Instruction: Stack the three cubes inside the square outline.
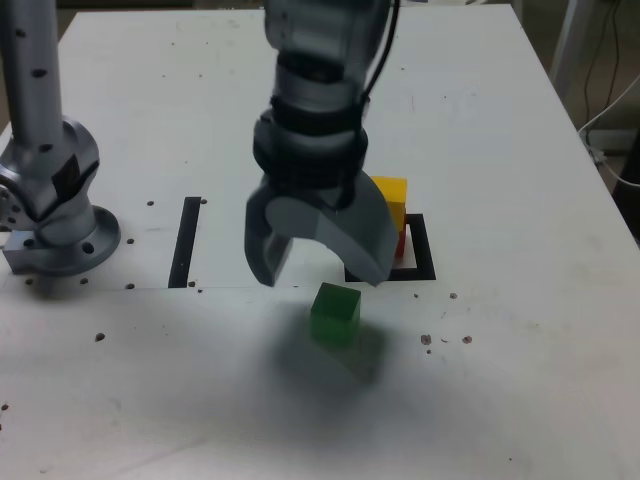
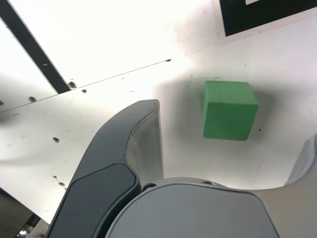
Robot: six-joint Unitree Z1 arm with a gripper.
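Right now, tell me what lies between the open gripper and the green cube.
Nothing. The wrist view shows only bare white table between the gripper and the green cube, which sits untouched; the exterior view agrees.

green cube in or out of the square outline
Out. The green cube sits on bare table in front of the square outline, where the yellow cube is stacked.

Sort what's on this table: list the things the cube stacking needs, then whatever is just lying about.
Needed: green cube, yellow cube on red cube, square outline, open gripper.
Lying about: straight black tape strip.
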